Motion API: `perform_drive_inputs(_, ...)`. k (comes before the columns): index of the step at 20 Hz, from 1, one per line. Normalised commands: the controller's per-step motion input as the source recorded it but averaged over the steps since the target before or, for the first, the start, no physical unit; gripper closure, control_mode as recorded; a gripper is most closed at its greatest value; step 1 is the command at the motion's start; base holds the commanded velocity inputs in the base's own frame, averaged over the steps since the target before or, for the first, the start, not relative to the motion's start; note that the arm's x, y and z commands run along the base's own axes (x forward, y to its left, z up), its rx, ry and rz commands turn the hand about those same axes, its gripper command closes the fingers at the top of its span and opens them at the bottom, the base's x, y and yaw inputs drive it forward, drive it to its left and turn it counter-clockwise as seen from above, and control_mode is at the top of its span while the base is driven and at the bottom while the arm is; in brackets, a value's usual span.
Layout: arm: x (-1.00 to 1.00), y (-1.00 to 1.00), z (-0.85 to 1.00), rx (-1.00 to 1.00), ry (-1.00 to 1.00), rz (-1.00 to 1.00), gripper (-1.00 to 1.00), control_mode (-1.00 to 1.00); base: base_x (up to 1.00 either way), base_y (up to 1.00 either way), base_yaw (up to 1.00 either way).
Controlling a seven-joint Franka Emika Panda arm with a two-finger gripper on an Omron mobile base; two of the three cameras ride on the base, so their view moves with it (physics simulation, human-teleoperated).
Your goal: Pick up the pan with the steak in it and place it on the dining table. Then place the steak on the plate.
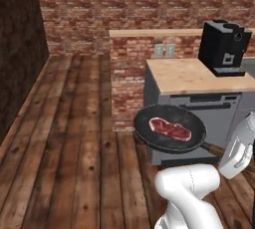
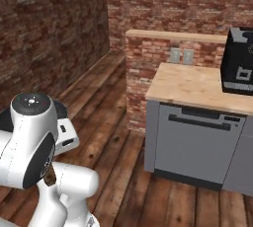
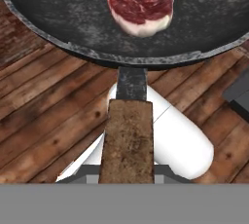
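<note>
Brick walls and a dark plank floor (image 1: pixel 74 138) surround me. From the left base camera, moving left to right, I see the pan (image 1: pixel 169 128) held in the air above the floor, in front of a grey cabinet (image 1: pixel 199 108) with a light wooden table (image 1: pixel 189 76) top. The steak (image 1: pixel 170 128) lies flat near the pan's middle. The brown handle (image 3: pixel 127 140) runs right toward my arm. Further right, a black coffee machine (image 1: pixel 224 49) stands on that table. In the hand camera the handle comes straight down to my tool (image 3: pixel 127 177), whose fingers sit either side of it; I read it as clamped on the pan.
</note>
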Motion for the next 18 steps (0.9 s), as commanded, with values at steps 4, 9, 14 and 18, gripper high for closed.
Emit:
perform_drive_inputs(4, 0.0, 0.0, 0.0, 0.0, 0.0, 0.0, 1.0, 1.0, 0.2, 1.0, -0.02)
perform_drive_inputs(9, 0.0, 0.0, 0.0, 0.0, 0.0, 0.0, 1.0, 1.0, 0.19, 1.0, -0.02)
perform_drive_inputs(14, 0.0, 0.0, 0.0, 0.0, 0.0, 0.0, 1.0, 1.0, 0.22, 0.97, -0.04)
perform_drive_inputs(18, 0.0, 0.0, 0.0, 0.0, 0.0, 0.0, 1.0, 1.0, 0.66, 0.48, -0.14)
